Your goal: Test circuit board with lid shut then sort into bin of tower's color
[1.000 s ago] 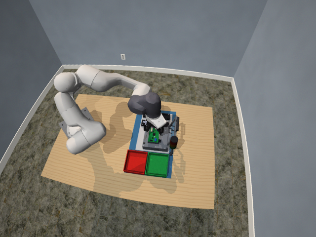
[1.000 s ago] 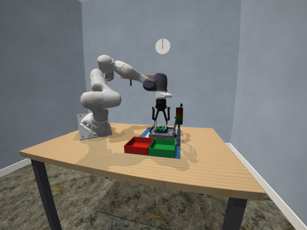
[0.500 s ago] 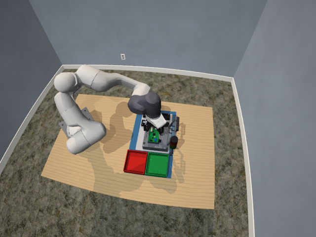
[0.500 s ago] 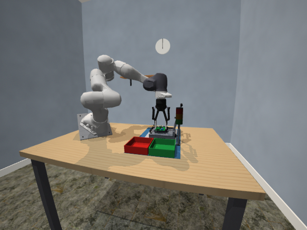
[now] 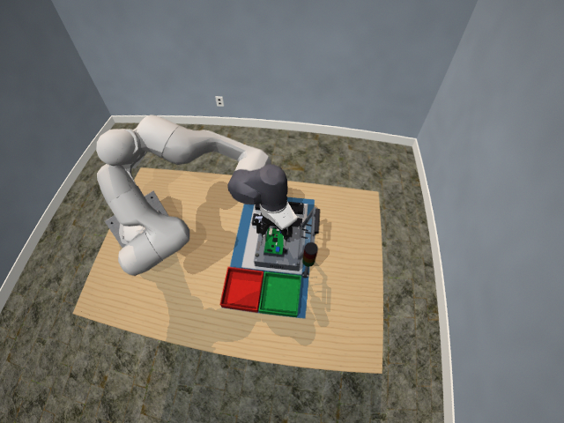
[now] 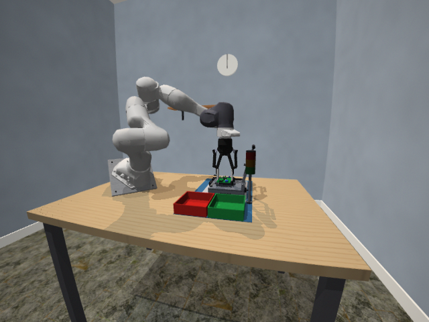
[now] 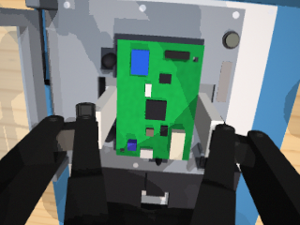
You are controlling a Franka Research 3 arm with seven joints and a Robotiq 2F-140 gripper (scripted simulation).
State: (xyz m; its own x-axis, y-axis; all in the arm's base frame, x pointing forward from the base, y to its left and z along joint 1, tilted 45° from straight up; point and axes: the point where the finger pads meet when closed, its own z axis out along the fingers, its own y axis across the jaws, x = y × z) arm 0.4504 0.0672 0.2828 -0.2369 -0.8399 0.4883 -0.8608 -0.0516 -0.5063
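The green circuit board (image 7: 157, 100) is face up over the grey tester plate, slightly tilted. Its white connector end points toward the bottom of the wrist view. My gripper (image 7: 156, 103) points straight down over the tester (image 5: 278, 257), and its pads press the board's two long edges, so it is shut on the board. Two black posts (image 7: 109, 60) stand to the left of the board. The board also shows in the top view (image 5: 275, 244) and in the exterior view (image 6: 224, 180), at the level of my fingertips (image 6: 224, 174). The tester's lid (image 5: 314, 218) stands open.
The signal tower (image 6: 250, 161) stands just right of the tester and shows no bright light. The red bin (image 5: 241, 289) and the green bin (image 5: 280, 293) sit side by side in front of the tester on the blue mat. The arm hides most of the tray.
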